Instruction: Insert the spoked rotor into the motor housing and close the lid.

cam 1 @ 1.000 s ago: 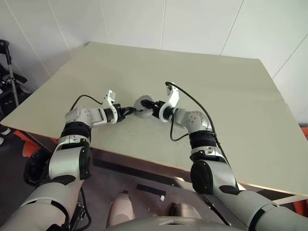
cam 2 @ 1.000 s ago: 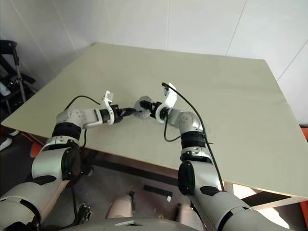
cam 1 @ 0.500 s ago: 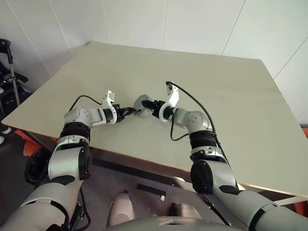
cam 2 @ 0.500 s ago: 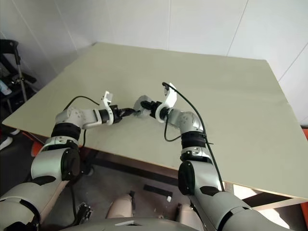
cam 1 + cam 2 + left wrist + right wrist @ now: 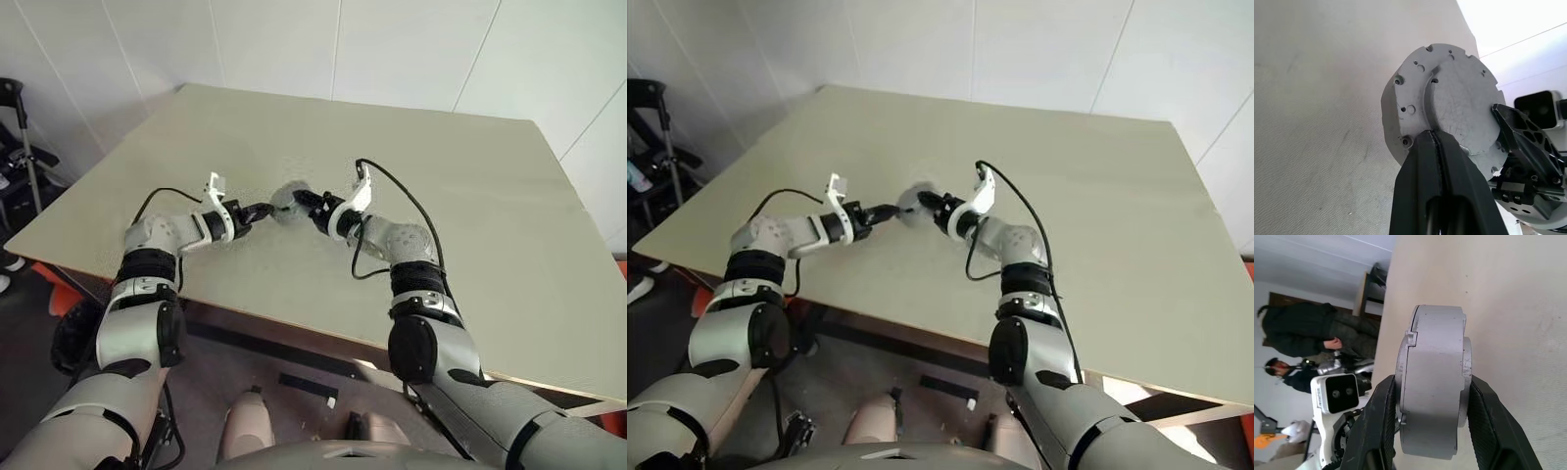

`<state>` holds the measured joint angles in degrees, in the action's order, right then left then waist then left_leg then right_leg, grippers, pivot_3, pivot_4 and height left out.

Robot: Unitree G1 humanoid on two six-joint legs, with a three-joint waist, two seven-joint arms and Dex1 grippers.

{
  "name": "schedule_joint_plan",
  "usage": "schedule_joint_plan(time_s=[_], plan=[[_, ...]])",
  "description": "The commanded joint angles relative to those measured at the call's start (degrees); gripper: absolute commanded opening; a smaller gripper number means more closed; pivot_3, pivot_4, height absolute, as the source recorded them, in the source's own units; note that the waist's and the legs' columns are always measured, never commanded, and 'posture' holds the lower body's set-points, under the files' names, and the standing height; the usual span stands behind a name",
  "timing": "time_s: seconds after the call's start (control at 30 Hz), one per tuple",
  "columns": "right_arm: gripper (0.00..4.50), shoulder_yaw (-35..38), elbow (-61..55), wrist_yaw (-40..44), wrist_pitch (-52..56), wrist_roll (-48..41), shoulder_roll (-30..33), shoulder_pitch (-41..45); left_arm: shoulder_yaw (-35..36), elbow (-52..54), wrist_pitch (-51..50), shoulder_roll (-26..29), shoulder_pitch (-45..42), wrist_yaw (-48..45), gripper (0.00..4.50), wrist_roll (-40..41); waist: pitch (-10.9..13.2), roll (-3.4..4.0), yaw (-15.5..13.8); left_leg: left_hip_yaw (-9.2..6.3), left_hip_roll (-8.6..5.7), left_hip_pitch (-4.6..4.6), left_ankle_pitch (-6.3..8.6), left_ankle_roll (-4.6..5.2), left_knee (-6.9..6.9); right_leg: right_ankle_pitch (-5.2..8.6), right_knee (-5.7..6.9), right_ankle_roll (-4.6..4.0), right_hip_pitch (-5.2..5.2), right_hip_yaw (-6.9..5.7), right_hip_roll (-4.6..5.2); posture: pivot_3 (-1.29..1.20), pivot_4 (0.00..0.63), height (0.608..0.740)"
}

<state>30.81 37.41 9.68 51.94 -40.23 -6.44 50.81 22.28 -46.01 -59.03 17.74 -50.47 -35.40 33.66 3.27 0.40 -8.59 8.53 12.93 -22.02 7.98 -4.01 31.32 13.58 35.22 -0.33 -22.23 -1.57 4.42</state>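
You have the motor housing (image 5: 1432,382) lifted off the table (image 5: 470,225) and held between both arms in front of the robot. The right gripper (image 5: 1432,396) clamps it across its thickness, one black finger on each flat face, jaws about half spread. The left gripper (image 5: 1436,142) has its fingers (image 5: 1420,161) pressed together, pressing against the pale grey face with its small screw holes.

From the wrist views the assembly looks like a closed grey drum, so the rotor and lid are probably already on; that is a judgement, since the inside is hidden and you cannot confirm the lid is fully seated. The step in hand looks like the last check or pressing together of the closed unit.

What the next move calls for: keep the right grip firm while the left opens, then lower the housing flat onto the table without tipping it.

The table around the hands is bare. Beyond its edge, the right wrist view shows a person in dark clothes (image 5: 1300,328) standing well apart; nothing stands in the way.
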Motion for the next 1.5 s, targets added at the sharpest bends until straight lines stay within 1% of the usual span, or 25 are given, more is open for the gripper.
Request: schedule_joint_plan(time_s=[0.03, 0.17, 0.23, 0.3, 0.53, 0.73, 0.8, 0.87, 0.9, 1.0, 1.1, 1.2, 1.23, 1.27, 1.33, 1.5], plan=[[1.94, 2.1, -1.9, 0.5, -0.4, -5.6, -1.0, 3.8, 2.4, 2.6, -0.9, 0.6, 0.2, -0.2, 0.0, 2.7, 0.0, 0.0, 0.0, 0.0, 0.0, 0.0, 0.0, 0.0, 0.0, 0.0, 0.0, 0.0, 0.0, 0.0, 0.0, 0.0, 0.0, 0.74], [1.94, 3.6, -1.2, -0.7, -0.8, -7.7, -1.0, 4.2, 7.2, 5.6, -1.9, -0.1, 0.9, 0.4, 0.0, 7.4, 0.0, 0.0, 0.0, 0.0, 0.0, 0.0, 0.0, 0.0, 0.04, 0.0, 0.08, 0.0, -0.02, 0.01, 0.0, 0.0, 0.0, 0.74], [1.94, 3.6, -1.5, -1.0, -0.9, -8.2, -0.9, 4.3, 11.2, 4.9, -2.2, 0.0, 0.9, 1.9, 0.0, 10.3, 0.0, 0.0, 0.0, 0.0, 0.01, -0.07, 0.0, 0.0, 0.07, 0.0, 0.14, 0.0, -0.1, 0.0, 0.0, 0.0, 0.0, 0.74], [1.94, 3.5, -1.7, -1.3, -0.9, -8.4, -0.8, 4.3, 12.9, 4.6, -2.4, 0.1, 1.1, 2.9, 0.0, 11.5, 0.0, 0.0, 0.1, 0.0, 0.01, -0.06, 0.0, 0.0, 0.1, 0.0, 0.17, 0.0, -0.1, 0.02, 0.0, 0.0, 0.0, 0.74], [1.94, 3.4, -2.2, -1.7, -0.6, -9.4, -0.3, 4.3, 15.1, 6.2, -2.0, 0.3, 2.5, 5.2, 0.0, 13.8, 0.0, 0.0, 0.0, 0.0, 0.01, -0.08, 0.0, 0.0, 0.11, 0.0, 0.17, 0.01, -0.1, 0.01, 0.0, 0.0, 0.0, 0.74], [1.94, 4.0, -5.5, -3.2, 1.6, -12.6, 0.0, 4.5, 16.6, 4.3, 0.2, -0.2, 2.2, 7.6, 0.0, 14.4, 0.0, -0.01, 0.0, -0.01, 0.01, -0.07, 0.0, 0.0, 0.12, 0.0, 0.17, 0.01, -0.1, 0.01, 0.0, 0.0, 0.0, 0.74], [1.94, 3.9, -7.6, -3.9, 2.9, -14.0, -0.1, 4.1, 16.9, 4.2, 2.6, -1.2, 2.0, 9.0, 0.0, 14.0, 0.0, -0.01, -0.1, -0.01, 0.01, -0.08, 0.0, 0.0, 0.12, 0.0, 0.17, 0.01, -0.1, 0.01, 0.0, 0.0, 0.0, 0.74], [1.94, 3.4, -9.7, -4.3, 4.1, -15.1, -0.2, 3.4, 17.2, 4.8, 8.0, -3.1, 1.8, 10.6, 0.0, 13.1, 0.0, -0.01, -0.2, -0.01, 0.0, -0.08, 0.0, 0.0, 0.12, -0.01, 0.16, 0.02, -0.09, 0.01, 0.01, 0.0, 0.0, 0.74], [1.94, 3.1, -10.5, -4.6, 4.5, -15.4, -0.3, 3.1, 16.7, 5.0, 8.6, -3.6, 1.7, 10.5, 0.0, 13.0, 0.0, -0.02, -0.2, -0.02, -0.01, -0.1, 0.0, 0.0, 0.13, -0.01, 0.15, 0.02, -0.08, 0.01, 0.02, 0.0, 0.0, 0.74], [1.94, 2.4, -12.0, -5.4, 4.7, -15.5, -0.2, 2.5, 16.6, 4.5, 6.0, -4.9, 1.2, 10.2, 0.0, 15.2, 0.0, -0.04, -0.1, -0.03, -0.01, -0.1, 0.0, 0.0, 0.16, -0.01, 0.16, 0.03, -0.07, 0.0, 0.02, 0.0, 0.0, 0.74], [1.94, 2.0, -12.7, -5.9, 4.6, -15.7, -0.1, 2.2, 14.4, 6.8, 4.7, -5.9, 1.8, 9.2, 0.56, 15.1, 0.0, -0.04, -0.1, -0.02, 0.0, -0.08, 0.0, -0.01, 0.16, -0.01, 0.18, 0.03, -0.08, 0.0, 0.01, 0.0, 0.0, 0.74], [1.94, 1.6, -13.0, -6.0, 4.6, -15.8, 0.2, 2.1, 13.0, 8.4, 3.5, -6.0, 1.9, 8.2, 1.45, 15.6, 0.0, -0.04, -0.1, -0.02, 0.01, -0.09, 0.0, -0.01, 0.18, -0.01, 0.18, 0.03, -0.09, 0.01, 0.01, 0.0, 0.0, 0.74], [1.94, 1.5, -13.0, -6.1, 4.5, -15.7, 0.3, 2.1, 12.6, 8.8, 3.2, -5.9, 2.0, 7.9, 1.87, 15.8, 0.0, -0.04, -0.1, -0.02, 0.01, -0.1, 0.0, -0.01, 0.19, -0.01, 0.18, 0.03, -0.09, 0.0, 0.01, 0.0, 0.0, 0.74], [1.94, 1.5, -12.8, -6.2, 4.4, -15.6, 0.3, 2.1, 12.4, 9.1, 3.2, -5.8, 2.1, 8.0, 2.09, 15.8, 0.0, -0.04, -0.1, -0.02, 0.01, -0.1, 0.0, -0.01, 0.19, -0.01, 0.19, 0.03, -0.11, 0.01, 0.01, 0.0, 0.0, 0.74], [1.94, 1.3, -12.6, -6.4, 4.1, -15.4, 0.4, 2.1, 12.6, 9.1, 3.0, -5.7, 2.0, 8.2, 2.7, 16.3, 0.0, -0.04, -0.1, -0.02, 0.01, -0.09, 0.0, -0.01, 0.18, -0.01, 0.19, 0.03, -0.11, 0.01, 0.0, 0.0, 0.0, 0.74], [1.94, 1.3, -12.5, -6.4, 4.3, -16.1, 0.2, 2.4, 16.7, 4.3, 1.3, -5.4, 0.4, 11.4, 4.24, 19.5, 0.0, -0.04, -0.1, -0.02, 0.01, -0.1, 0.0, -0.01, 0.19, -0.01, 0.19, 0.03, -0.11, 0.02, 0.0, 0.0, 0.0, 0.74]])
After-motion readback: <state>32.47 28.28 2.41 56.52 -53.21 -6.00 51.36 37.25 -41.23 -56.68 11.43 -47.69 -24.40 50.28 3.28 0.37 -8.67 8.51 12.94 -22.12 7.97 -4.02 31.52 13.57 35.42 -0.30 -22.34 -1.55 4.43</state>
